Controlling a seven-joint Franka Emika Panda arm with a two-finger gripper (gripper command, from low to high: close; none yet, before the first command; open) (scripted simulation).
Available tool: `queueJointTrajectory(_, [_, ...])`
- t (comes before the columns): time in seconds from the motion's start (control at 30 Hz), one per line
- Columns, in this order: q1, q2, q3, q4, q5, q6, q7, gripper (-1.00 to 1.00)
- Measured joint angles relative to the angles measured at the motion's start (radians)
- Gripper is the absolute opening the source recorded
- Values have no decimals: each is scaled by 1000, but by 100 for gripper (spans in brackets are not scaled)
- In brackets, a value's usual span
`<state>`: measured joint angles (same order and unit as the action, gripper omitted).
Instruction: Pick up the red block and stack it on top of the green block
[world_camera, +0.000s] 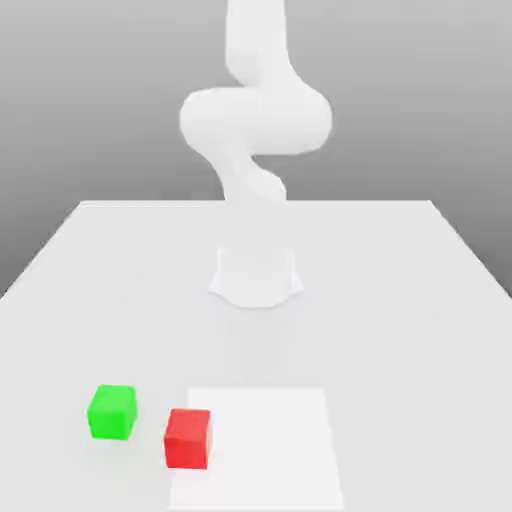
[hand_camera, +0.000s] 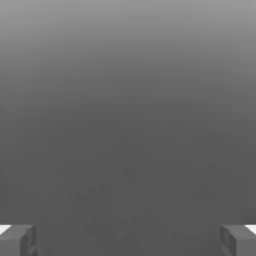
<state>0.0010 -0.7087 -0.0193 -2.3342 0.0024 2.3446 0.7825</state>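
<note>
Exterior view: red block (world_camera: 188, 438) rests on the table (world_camera: 420, 300) at seven o'clock, green block (world_camera: 112, 412) near its ten o'clock, apart. Hand view: gripper (hand_camera: 128, 240) jaws spread wide, empty. Approach step not begun; next move calls for descent over red block.
</note>
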Motion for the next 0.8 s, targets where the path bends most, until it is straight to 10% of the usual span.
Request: queueJointTrajectory(0.8, [-61, 876, -104, -292, 59, 452, -183, 0])
